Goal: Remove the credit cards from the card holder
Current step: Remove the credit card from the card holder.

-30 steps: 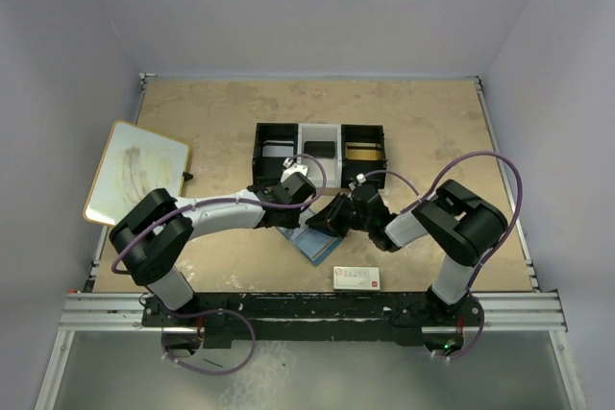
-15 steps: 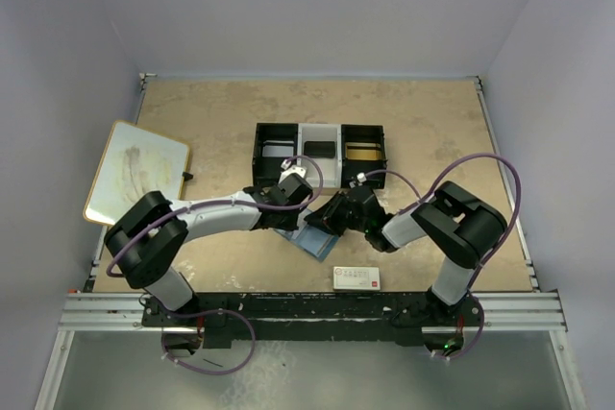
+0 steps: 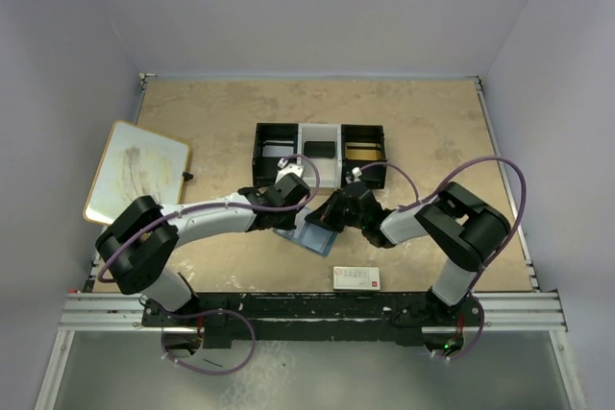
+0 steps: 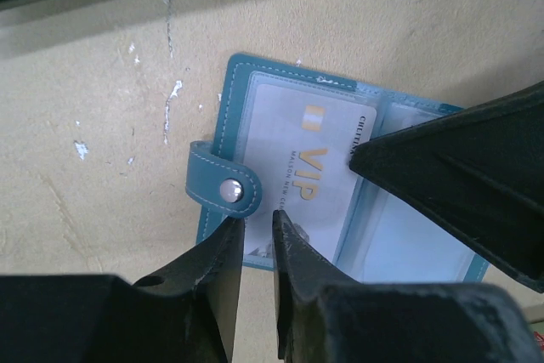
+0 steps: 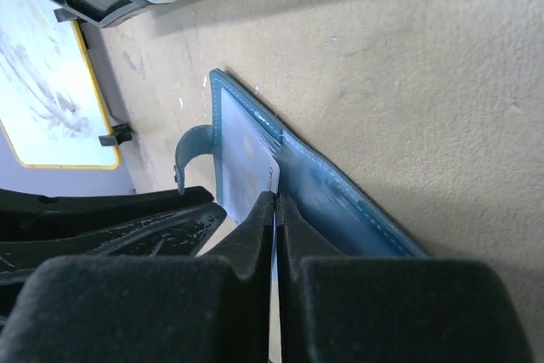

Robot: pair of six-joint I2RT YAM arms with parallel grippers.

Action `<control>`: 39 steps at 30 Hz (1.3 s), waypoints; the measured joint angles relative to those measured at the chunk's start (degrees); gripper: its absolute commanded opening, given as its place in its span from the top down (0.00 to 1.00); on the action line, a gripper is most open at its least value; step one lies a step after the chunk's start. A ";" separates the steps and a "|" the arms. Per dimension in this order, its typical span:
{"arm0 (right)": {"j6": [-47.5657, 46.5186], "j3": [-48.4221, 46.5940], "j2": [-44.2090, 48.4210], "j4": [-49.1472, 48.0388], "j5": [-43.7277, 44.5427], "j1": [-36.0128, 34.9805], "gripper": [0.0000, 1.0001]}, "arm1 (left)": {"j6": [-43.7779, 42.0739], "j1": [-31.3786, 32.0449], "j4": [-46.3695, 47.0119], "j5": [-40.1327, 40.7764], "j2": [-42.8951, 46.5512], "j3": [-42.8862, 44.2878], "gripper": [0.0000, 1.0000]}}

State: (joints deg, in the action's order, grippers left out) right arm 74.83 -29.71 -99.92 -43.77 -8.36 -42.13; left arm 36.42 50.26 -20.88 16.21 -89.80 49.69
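Stage: drawing the pale card out of its pocket (a judgement from the grip, not an observed pull).
Card holder [image 4: 382,227]: is lying open and flat on the tabletop [image 4: 102,125] between the two arms, its snap tab [image 4: 223,186] sticking out from the outer edge.
VIP card [image 4: 302,167]: is sitting in the clear pocket of the tab-side half.
Right gripper [image 5: 274,201]: jaws are pressing together on a thin pale edge, seemingly that card's fold-side edge.
Left gripper [image 4: 255,225]: fingertips are standing narrowly apart at the holder's edge just beside the tab. Whether they are clamping the cover cannot be told.
Risk, slip: the pinch is catching very little card, so a pull may lose it.
Risk, drag: if the left hold is weak, the holder may slide or lift along with the card.
Risk, jam: an off-axis pull may wedge the card against the pocket seam.
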 measured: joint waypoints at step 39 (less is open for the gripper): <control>-5.14 -2.21 1.57 5.79 -2.71 0.46 0.98 | 0.00 -0.37 1.25 0.57 -1.36 -0.70 0.89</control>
State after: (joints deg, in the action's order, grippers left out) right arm 69.69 -31.92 -98.35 -37.98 -11.07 -41.67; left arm 36.42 49.89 -19.64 16.78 -91.15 48.99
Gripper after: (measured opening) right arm 0.025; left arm 0.117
